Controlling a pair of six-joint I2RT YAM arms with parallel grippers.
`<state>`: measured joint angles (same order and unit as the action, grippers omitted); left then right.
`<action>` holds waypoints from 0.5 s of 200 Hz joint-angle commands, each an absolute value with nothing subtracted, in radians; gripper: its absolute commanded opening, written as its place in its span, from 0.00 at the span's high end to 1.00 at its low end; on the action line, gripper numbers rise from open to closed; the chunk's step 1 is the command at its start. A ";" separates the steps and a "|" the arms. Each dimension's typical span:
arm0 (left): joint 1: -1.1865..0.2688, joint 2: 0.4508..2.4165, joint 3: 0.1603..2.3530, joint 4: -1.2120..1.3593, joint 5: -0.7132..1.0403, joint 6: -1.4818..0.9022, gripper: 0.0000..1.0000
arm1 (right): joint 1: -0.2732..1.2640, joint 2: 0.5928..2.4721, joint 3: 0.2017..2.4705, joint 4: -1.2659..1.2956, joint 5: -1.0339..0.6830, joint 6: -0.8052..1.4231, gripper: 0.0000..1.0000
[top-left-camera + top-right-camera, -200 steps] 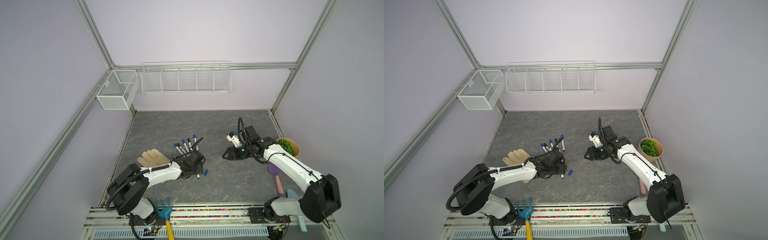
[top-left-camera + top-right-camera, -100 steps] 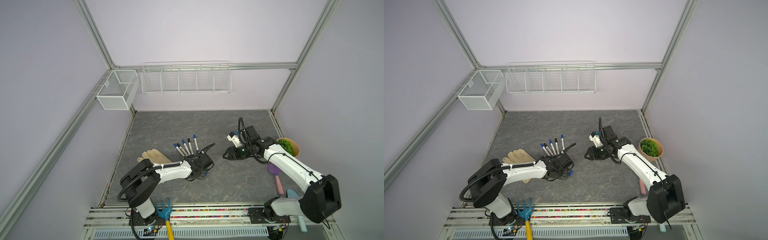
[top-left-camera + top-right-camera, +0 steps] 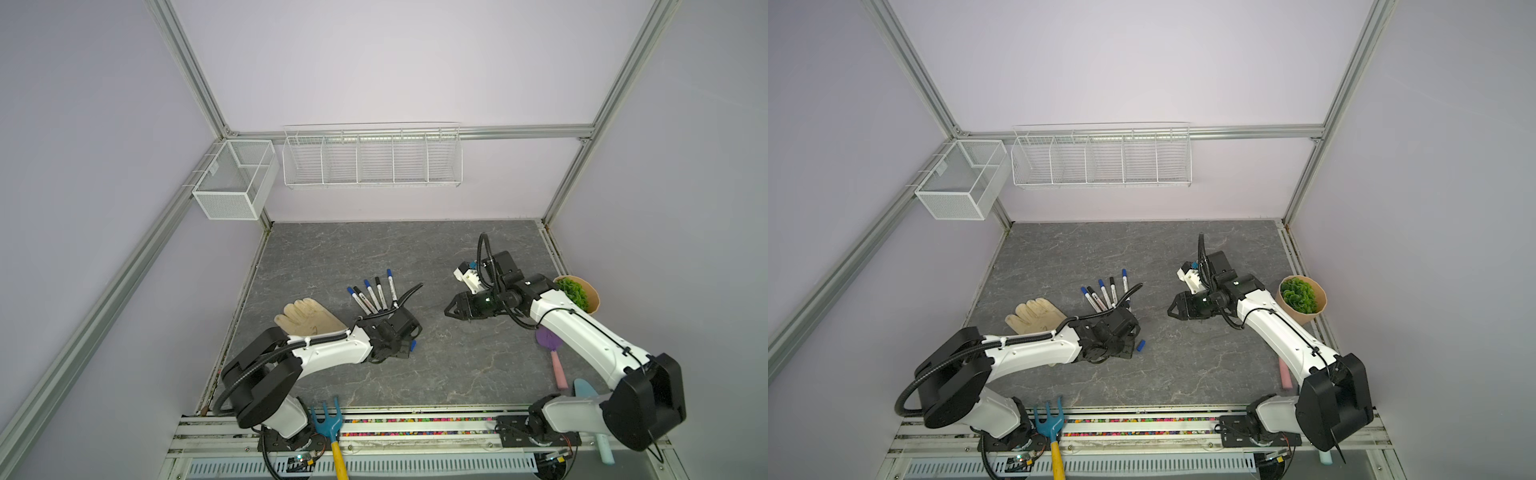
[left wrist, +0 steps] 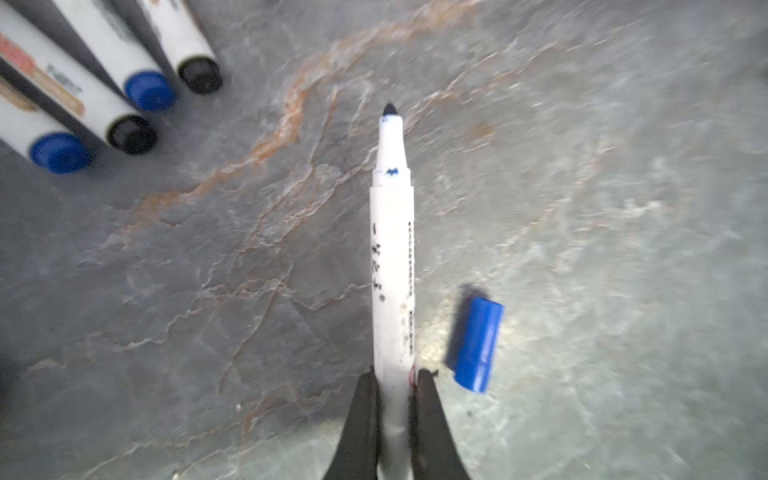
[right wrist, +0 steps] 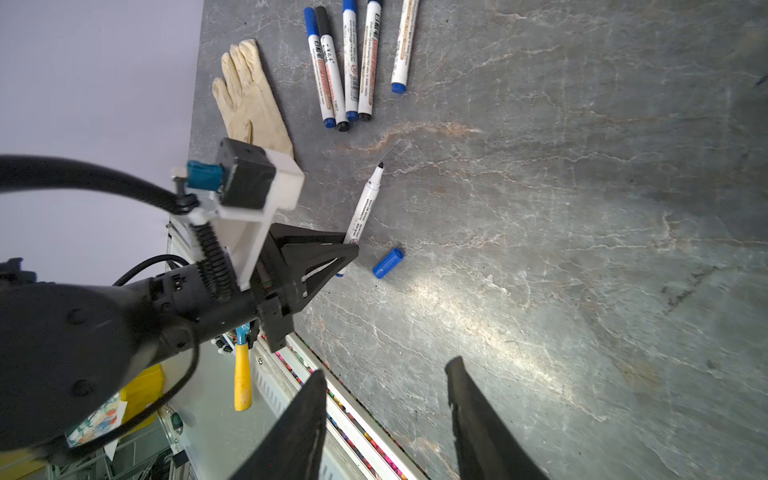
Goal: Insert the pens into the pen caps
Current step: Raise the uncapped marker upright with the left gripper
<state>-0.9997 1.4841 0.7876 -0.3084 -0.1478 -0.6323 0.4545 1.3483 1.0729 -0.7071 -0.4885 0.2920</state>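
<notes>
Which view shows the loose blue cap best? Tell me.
Left wrist: the blue cap lies large beside the gripped pen. Right wrist shows it smaller; in both top views it is a speck.

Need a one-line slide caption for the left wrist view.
Left gripper shut on an uncapped pen; loose blue cap beside it on the grey table, four other pens nearby.

Pose, left arm (image 3: 328, 353): comes in from lower left of both top views, stretched low, forearm near level. State, left hand (image 4: 394, 376): fingers (image 4: 361, 411) pinched tight on rear barrel of uncapped pen (image 4: 392, 249). Pose, right arm (image 3: 582, 328): enters from lower right, elbow bent. State, right hand (image 3: 452, 309): points toward frame left, fingers parted, holding nothing.
</notes>
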 commanded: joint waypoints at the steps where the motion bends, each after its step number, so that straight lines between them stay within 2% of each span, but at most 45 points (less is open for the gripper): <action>1: -0.997 1.409 0.762 -0.086 -0.093 -0.570 1.00 | 0.490 1.345 1.093 -0.657 -0.550 0.309 0.50; 32: -0.997 1.362 0.732 0.016 -0.049 -0.555 1.00 | 0.533 1.403 1.142 -0.634 -0.552 0.324 0.50; 100: -1.018 1.258 0.672 0.062 -0.049 -0.537 1.00 | 0.551 1.496 1.187 -0.567 -0.561 0.367 0.54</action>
<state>-1.0084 1.2873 0.6868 0.0223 -0.0578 -0.5632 0.5400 1.4754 1.1606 -0.6106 -0.5346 0.3420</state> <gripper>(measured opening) 0.102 0.467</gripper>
